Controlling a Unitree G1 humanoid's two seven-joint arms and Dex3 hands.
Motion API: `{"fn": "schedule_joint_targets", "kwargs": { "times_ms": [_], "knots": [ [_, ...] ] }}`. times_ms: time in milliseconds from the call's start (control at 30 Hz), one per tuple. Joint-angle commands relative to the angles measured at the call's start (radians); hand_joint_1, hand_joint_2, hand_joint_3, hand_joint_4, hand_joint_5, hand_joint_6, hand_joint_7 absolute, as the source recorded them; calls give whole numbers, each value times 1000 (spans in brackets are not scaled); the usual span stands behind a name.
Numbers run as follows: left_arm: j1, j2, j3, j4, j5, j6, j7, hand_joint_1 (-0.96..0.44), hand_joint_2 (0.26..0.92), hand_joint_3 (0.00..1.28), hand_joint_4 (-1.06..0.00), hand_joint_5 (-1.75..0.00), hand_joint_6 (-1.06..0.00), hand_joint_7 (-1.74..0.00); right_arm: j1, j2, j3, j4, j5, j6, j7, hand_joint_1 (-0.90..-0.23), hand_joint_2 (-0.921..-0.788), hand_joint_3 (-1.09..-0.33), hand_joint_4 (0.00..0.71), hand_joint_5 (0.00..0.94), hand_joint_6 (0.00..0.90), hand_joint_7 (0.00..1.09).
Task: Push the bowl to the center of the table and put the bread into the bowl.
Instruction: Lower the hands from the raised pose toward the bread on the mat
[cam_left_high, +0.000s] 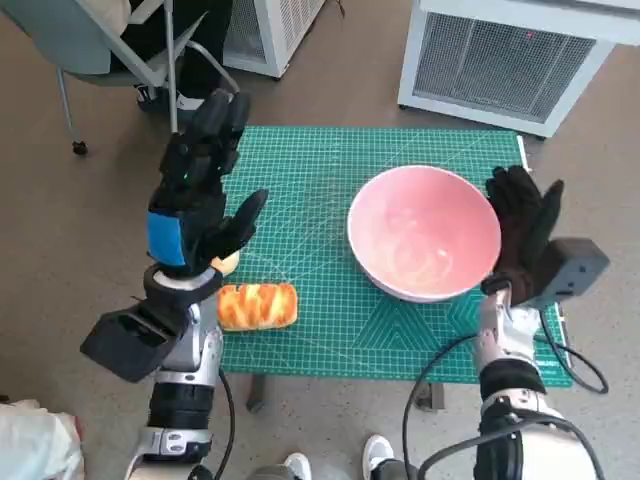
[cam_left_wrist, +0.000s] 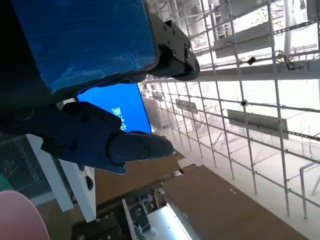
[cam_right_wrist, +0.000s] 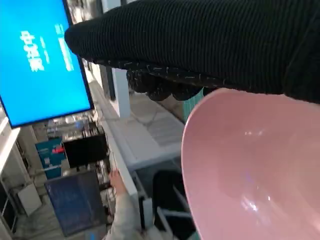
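Note:
The pink bowl (cam_left_high: 424, 232) stands empty on the right half of the green mat (cam_left_high: 330, 330); its inside (cam_right_wrist: 255, 170) fills much of the right wrist view. My gloved right hand (cam_left_high: 523, 228) is up against the bowl's right rim, fingers spread, holding nothing. The golden bread (cam_left_high: 257, 306) lies near the mat's front left. My left hand (cam_left_high: 200, 180) hovers raised above the mat's left side, just beyond the bread, fingers apart and empty. A second pale bread piece (cam_left_high: 226, 264) peeks out under that hand.
A white grilled unit (cam_left_high: 500, 60) stands beyond the table at right, another white cabinet (cam_left_high: 275, 30) behind. A chair (cam_left_high: 110, 50) with a person's legs sits at the far left. Cables (cam_left_high: 570, 350) hang by my right wrist.

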Motion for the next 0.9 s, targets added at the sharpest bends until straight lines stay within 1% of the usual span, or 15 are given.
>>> {"fn": "schedule_joint_targets", "kwargs": {
  "times_ms": [33,333,533,633,767,900],
  "knots": [
    [32,11,9,-41,-7,2,9,-309,921,283,-355,0,-446,-130,-20,20,8,18,-13,34,-18,-526,-921,-952,224,1,70,497],
    [71,20,21,-85,6,8,28,-311,921,280,-325,0,-478,-121,-67,48,26,24,-41,69,-52,-518,-921,-959,224,1,75,501],
    [85,32,30,-100,20,19,42,-324,921,279,-320,0,-481,-112,-99,65,16,31,-29,111,-49,-525,-921,-954,218,0,68,492],
    [94,38,31,-111,27,28,51,-321,921,281,-315,0,-479,-106,-113,69,10,33,-24,131,-49,-521,-921,-949,217,0,82,463],
    [108,52,35,-122,30,41,59,-316,921,285,-311,0,-477,-99,-122,62,6,31,-24,147,-40,-509,-921,-948,214,0,89,447],
    [124,73,43,-135,53,53,71,-316,921,288,-310,0,-477,-94,-126,42,12,23,-34,132,-31,-521,-921,-944,212,0,91,439]
  ]
}}
